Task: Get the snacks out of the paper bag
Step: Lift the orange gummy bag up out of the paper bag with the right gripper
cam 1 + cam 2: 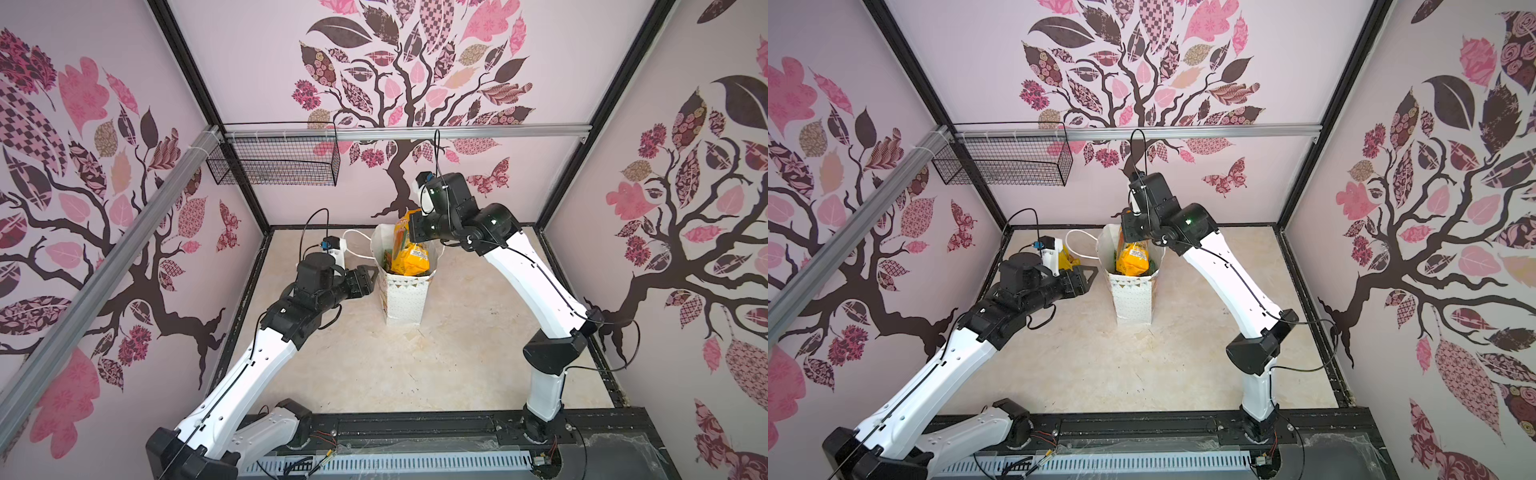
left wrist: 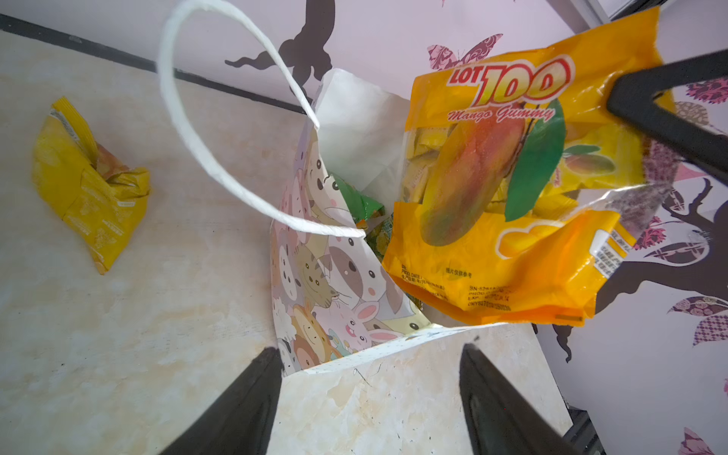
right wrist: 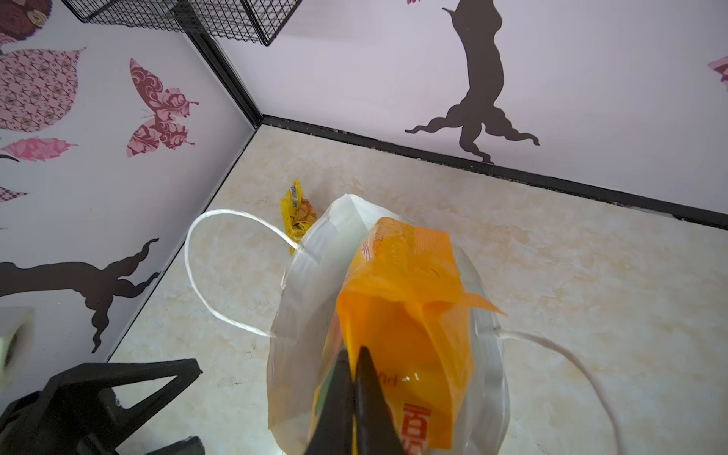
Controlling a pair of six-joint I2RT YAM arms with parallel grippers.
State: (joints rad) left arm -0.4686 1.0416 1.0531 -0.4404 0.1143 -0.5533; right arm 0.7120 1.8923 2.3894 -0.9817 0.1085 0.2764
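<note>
- The right gripper [image 3: 355,352] is clamped on the upper edge of the orange mango-gummy packet [image 2: 500,189].
- That packet is held over the mouth of the upright paper bag [image 1: 405,299], with its lower end about level with the rim.
- The left gripper [image 2: 369,350] is spread and empty, just beside the bag.
- One yellow packet [image 2: 86,185] is already laid on the table [image 1: 457,365], so the task is judged partly done.
- A green packet [image 2: 356,201] is left inside; how many more lie below is hidden by the bag's walls.

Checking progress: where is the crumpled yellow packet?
In a top view the yellow packet lies on the table left of the paper bag, toward the rear, behind the left gripper.
</note>
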